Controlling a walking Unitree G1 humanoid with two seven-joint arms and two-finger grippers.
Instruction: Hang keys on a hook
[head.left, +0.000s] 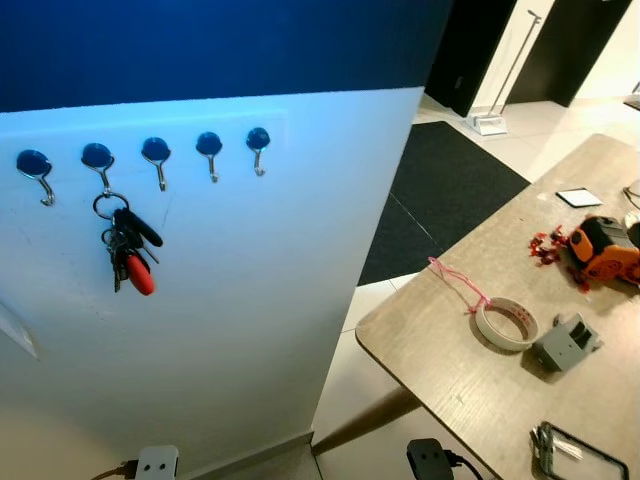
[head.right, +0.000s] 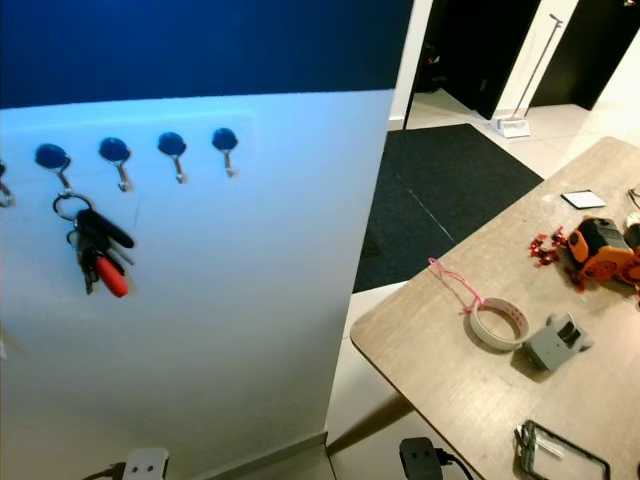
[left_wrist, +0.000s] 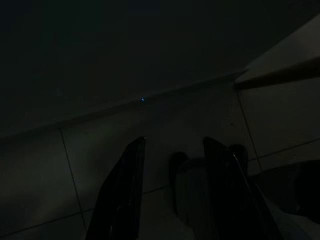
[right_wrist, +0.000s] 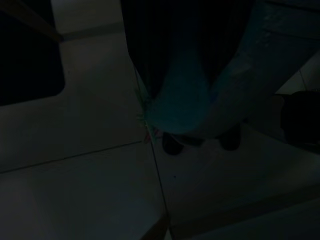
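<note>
Nearest the robot, the left gripper (left_wrist: 172, 190) hung idle over dim floor tiles, its two black fingers parted with nothing between them. The right wrist view was too dark to make out its fingers, so whether the right gripper was open or closed I cannot tell.

Further out, a wooden table (head.left: 440, 365) on the robot's right carried a roll of tape (head.left: 506, 323), a grey block (head.left: 565, 343) and an orange tape measure (head.left: 603, 251), none of which the task concerned.

On the white wall ahead ran a row of five blue-capped hooks. The bunch of keys (head.left: 127, 250), with a red fob among them, hung by its ring from the second hook (head.left: 99, 162) from the left, clear of its neighbours and of both arms.

Judging from this, the hanging looked unfinished: the keys sat on a hook unsupported, but another bunch still had to be hung
</note>
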